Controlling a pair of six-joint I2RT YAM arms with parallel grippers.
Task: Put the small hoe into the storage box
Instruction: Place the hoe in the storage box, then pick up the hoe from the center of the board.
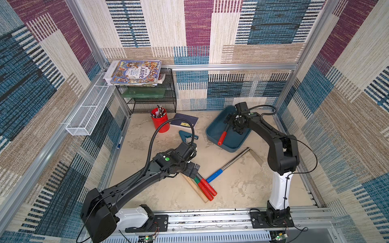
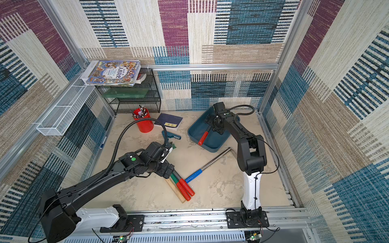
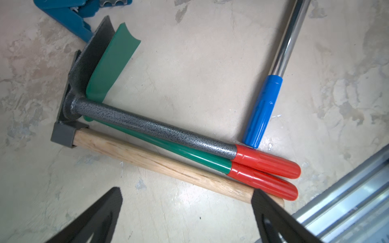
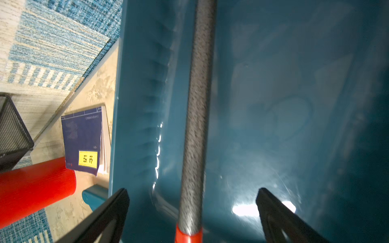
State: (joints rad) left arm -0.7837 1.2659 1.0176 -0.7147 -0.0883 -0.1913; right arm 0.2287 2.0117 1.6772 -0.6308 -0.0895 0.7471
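Now the one small hoe (image 1: pixel 222 137) lies inside the storage box (image 1: pixel 231 145). Its red grip points at the box's near wall, and its speckled grey shaft (image 4: pixel 197 105) runs along the floor of the box. It is the only thing in that box, which sits toward the bench's (image 1: pixel 242 189) far right corner.

The right gripper (image 4: pixel 192 189) hangs over the shaft with its jaws spread wide, one on either side. Neither jaw touches the shaft, and nothing is held.

Just outside the box's near wall lies one long steel-shafted tool (image 1: pixel 227 164) with a blue grip. Near the front edge, three more tools lie side by side:
- a speckled grey one (image 3: pixel 157 128) with a red grip
- a green one (image 3: pixel 111 63) with a red grip
- a wooden-handled one (image 3: pixel 157 162)

The left gripper (image 3: pixel 187 189) is above these three, jaws wide apart and holding nothing.

One blue clip (image 1: pixel 186 135) lies mid-bench. Toward the far edge are one red pen cup (image 1: pixel 161 124) full of pens and one dark blue book (image 4: pixel 84 136). The book carries a yellow label (image 4: pixel 88 158) with two characters too blurred to read.

In the far left corner, a black mesh rack (image 1: pixel 151 98) bears a stack topped by a picture book (image 1: pixel 136 72) with a Chinese title. One white mesh basket (image 1: pixel 88 113) hangs on the left wall.
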